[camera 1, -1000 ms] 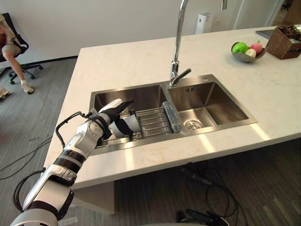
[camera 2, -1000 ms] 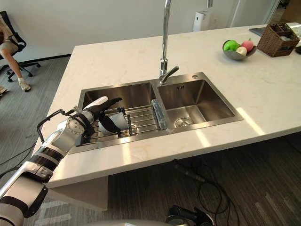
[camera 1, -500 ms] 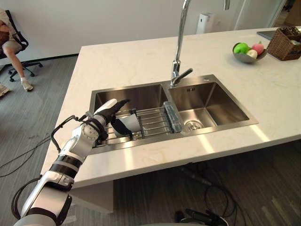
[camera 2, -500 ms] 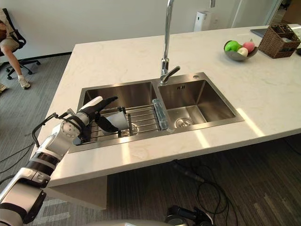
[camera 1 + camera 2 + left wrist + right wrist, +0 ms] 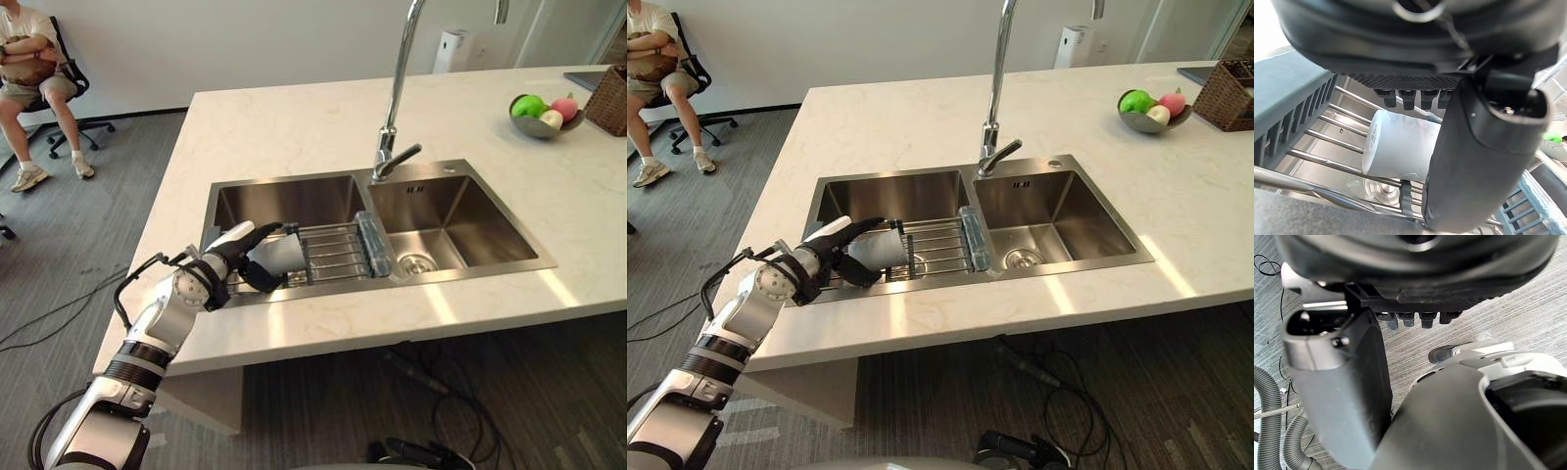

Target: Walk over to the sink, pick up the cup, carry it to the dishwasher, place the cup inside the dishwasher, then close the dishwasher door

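Open round the cup (image 5: 286, 252) with the left hand (image 5: 233, 262): white-covered thumb over the upper side, dark fingers (image 5: 263, 282) under the lower side. White and plain, and lies on its side, open end away from the hand. Rests on, or just above, the wire rack (image 5: 338, 253); cannot tell if the two still touch. Sits across the left basin of the steel sink (image 5: 284, 201), near its front edge. Right basin bare, with a round drain in the bottom. Tall curved tap (image 5: 397, 98) behind the wall between the two basins, its lever turned to the right. All set into a pale stone table (image 5: 284, 127). At the far right end of the table, a grey bowl (image 5: 539, 125) with green and pink fruit (image 5: 529, 104), and beside it a brown basket (image 5: 617, 103) at the picture's edge. Far left by the wall, a person (image 5: 34, 73) sitting with arms crossed. Right hand (image 5: 1415, 269) over grey floor (image 5: 1528, 323); fully spread.
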